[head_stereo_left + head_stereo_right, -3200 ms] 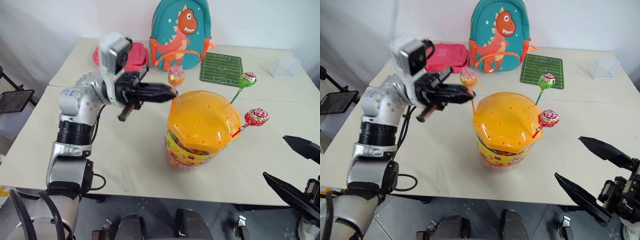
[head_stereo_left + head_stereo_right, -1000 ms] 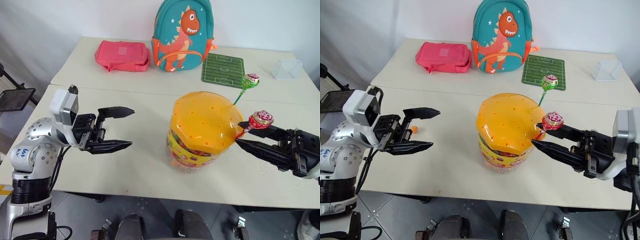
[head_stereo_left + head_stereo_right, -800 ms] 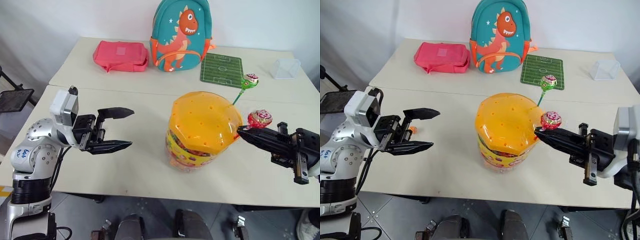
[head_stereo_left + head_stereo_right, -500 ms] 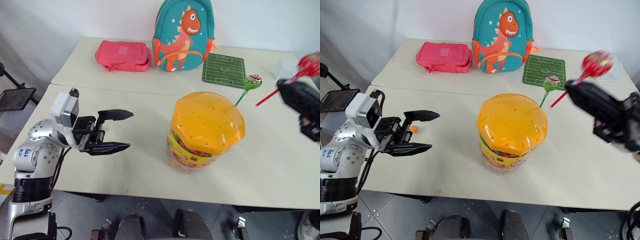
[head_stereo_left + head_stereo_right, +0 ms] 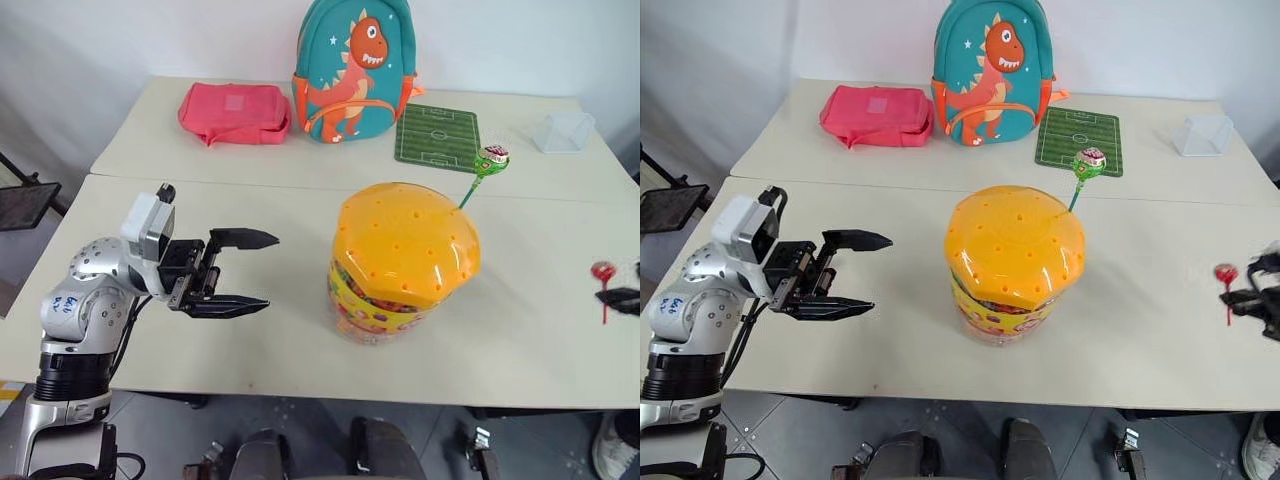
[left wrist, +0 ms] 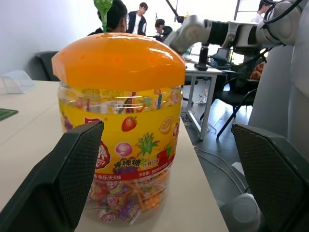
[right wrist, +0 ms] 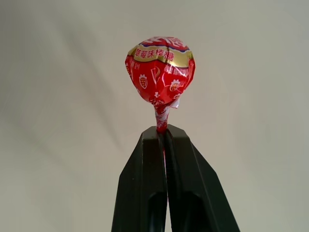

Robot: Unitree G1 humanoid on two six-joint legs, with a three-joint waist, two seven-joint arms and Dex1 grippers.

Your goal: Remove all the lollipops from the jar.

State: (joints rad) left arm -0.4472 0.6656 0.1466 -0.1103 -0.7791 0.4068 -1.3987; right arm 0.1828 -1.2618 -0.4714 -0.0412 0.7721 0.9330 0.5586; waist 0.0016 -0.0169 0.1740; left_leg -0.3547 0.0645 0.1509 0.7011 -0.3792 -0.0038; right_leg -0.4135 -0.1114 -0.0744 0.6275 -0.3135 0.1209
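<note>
Clamped on the stick of a red lollipop (image 7: pixel 161 77), our right gripper (image 7: pixel 164 133) shows in its wrist view with the two black fingers pressed together just under the wrapped candy head, against plain tabletop.

From the head camera we see that same gripper (image 5: pixel 1247 297) far to the right of the jar (image 5: pixel 404 262), low over the table (image 5: pixel 250 345), the red candy upright above it. Our left gripper (image 5: pixel 245 272) hangs wide apart and empty, well to the left of the jar and pointing at it. One green lollipop (image 5: pixel 491 159) stands in the jar's orange lid (image 5: pixel 405 239), at the back right edge.

Through the left wrist camera the jar sits left of centre, partly behind our left finger, the green candy poking up behind the lid.

We judge the red one is being carried off to be laid down; next comes letting it go, then reaching for the green stick. Half a second ago the right gripper was higher up, to the right of the jar; now it is down beside the table edge.
</note>
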